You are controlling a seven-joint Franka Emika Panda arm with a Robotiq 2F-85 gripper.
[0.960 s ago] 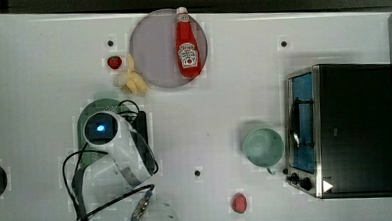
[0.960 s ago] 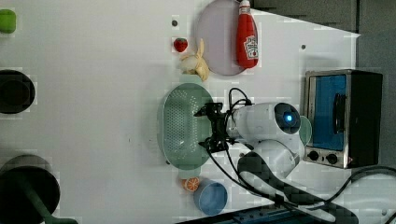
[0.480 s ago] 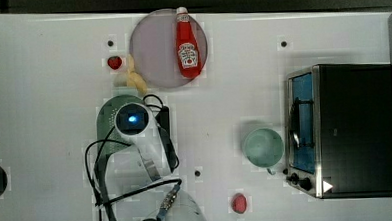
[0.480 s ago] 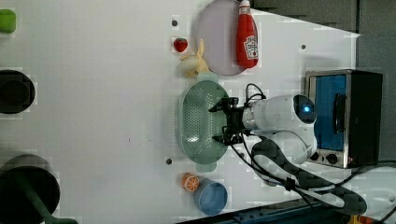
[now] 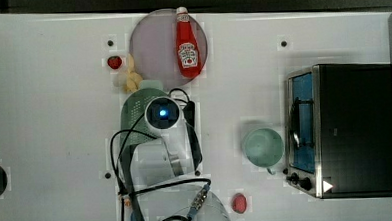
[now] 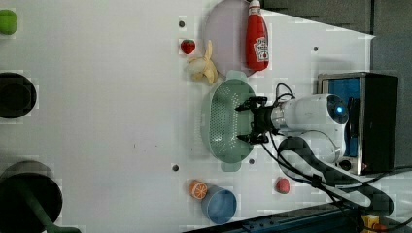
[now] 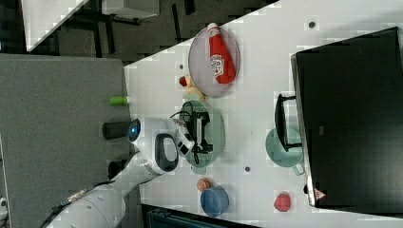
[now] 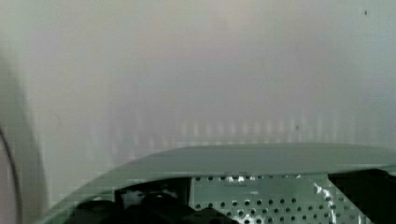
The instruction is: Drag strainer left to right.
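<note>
Top view: bare table [image 5: 49,122] is seen at 9 o'clock of the strainer [image 5: 134,113], with the plate [image 5: 153,47] touching at 12. Left view: the gripper [image 6: 250,121] is spread wide inside the strainer's bowl, nothing clamped.

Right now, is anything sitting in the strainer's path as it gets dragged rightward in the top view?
Yes. In the top view the strainer lies under the open gripper. Farther to the top view's right stands the mint cup, slightly lower, with the toaster oven behind it. The table between them looks bare.
</note>
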